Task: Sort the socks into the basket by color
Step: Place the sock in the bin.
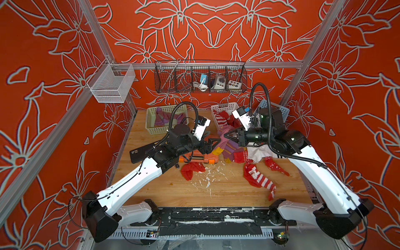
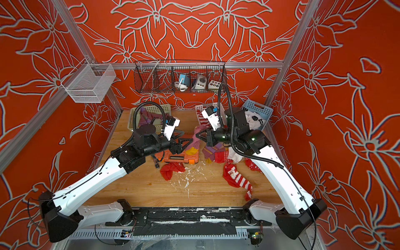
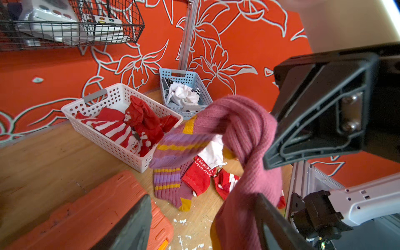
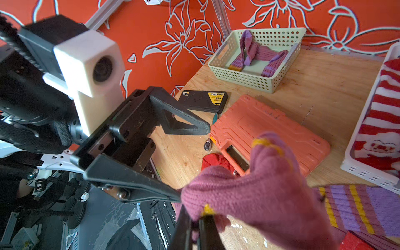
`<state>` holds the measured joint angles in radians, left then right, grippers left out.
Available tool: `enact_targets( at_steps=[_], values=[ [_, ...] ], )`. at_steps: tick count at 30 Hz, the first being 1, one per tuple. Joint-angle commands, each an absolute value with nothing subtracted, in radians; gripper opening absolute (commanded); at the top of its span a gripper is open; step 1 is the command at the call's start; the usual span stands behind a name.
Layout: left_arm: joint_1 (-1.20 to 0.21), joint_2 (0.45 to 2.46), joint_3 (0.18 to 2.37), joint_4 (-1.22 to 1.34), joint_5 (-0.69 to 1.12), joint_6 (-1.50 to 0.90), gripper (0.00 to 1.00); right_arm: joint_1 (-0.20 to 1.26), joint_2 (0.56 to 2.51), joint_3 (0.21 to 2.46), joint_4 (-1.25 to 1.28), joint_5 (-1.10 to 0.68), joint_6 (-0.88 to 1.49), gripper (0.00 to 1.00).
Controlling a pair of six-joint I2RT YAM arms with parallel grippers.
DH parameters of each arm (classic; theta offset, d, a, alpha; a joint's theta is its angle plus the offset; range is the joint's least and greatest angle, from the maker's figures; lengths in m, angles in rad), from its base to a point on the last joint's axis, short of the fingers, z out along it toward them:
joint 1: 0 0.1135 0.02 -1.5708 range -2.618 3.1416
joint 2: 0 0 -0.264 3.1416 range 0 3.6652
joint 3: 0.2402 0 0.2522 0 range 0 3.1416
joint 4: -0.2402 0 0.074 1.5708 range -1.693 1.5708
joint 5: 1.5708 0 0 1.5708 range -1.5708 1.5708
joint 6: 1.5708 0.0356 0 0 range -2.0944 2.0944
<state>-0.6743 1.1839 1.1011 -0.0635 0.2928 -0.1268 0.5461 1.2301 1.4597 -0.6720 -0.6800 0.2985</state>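
While the right gripper (image 1: 225, 136) stands clamped on a purple sock (image 3: 244, 121), that sock hangs clear of the wooden table (image 1: 164, 190), directly between the two tools. The left gripper (image 1: 214, 137) faces it with jaws apart and nothing in them; one fingertip (image 4: 173, 193) lies just beside the knit, and contact cannot be told. Three baskets stand along the far edge: a green basket (image 1: 155, 130) with purple socks, a white basket (image 1: 225, 106) with red socks, and a blue basket (image 2: 257, 107) with white socks. Folds prevent a count inside each. Loose on the table lie four red socks (image 1: 191, 171), one white sock (image 1: 257, 152) and at least one striped purple sock (image 3: 167, 184), near one orange case (image 4: 270, 121).
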Motion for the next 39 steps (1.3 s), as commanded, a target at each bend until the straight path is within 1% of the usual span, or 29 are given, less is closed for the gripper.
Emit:
enact_targets(
  at_steps=[1,3,8,11,27,34,36,37,39],
  values=[
    [-0.678,1.205,1.115,0.015,0.379,-0.125,0.73,0.551,1.235,1.497,-0.657,-0.722,0.291,0.0],
    [-0.678,1.212,1.115,0.031,0.391,-0.135,0.73,0.552,1.238,1.504,-0.675,-0.723,0.272,0.0],
    [-0.678,1.221,1.118,0.041,0.433,-0.148,0.73,0.571,1.244,1.54,-0.767,-0.658,0.16,0.0],
    [-0.678,1.237,1.12,0.053,0.459,-0.164,0.73,0.573,1.234,1.544,-0.771,-0.648,0.127,0.0],
    [-0.697,1.315,1.15,0.155,0.465,-0.193,0.74,0.587,1.257,1.604,-0.724,-0.711,0.179,0.0],
    [-0.716,1.352,1.167,0.203,0.504,-0.217,0.73,0.589,1.266,1.605,-0.708,-0.719,0.195,0.0],
    [-0.719,1.361,1.166,0.214,0.514,-0.225,0.72,0.589,1.269,1.606,-0.7,-0.725,0.203,0.0],
    [-0.721,1.365,1.166,0.22,0.515,-0.228,0.69,0.589,1.27,1.607,-0.698,-0.727,0.205,0.0],
    [-0.721,1.374,1.166,0.232,0.518,-0.234,0.6,0.591,1.272,1.608,-0.694,-0.729,0.21,0.0]
  ],
)
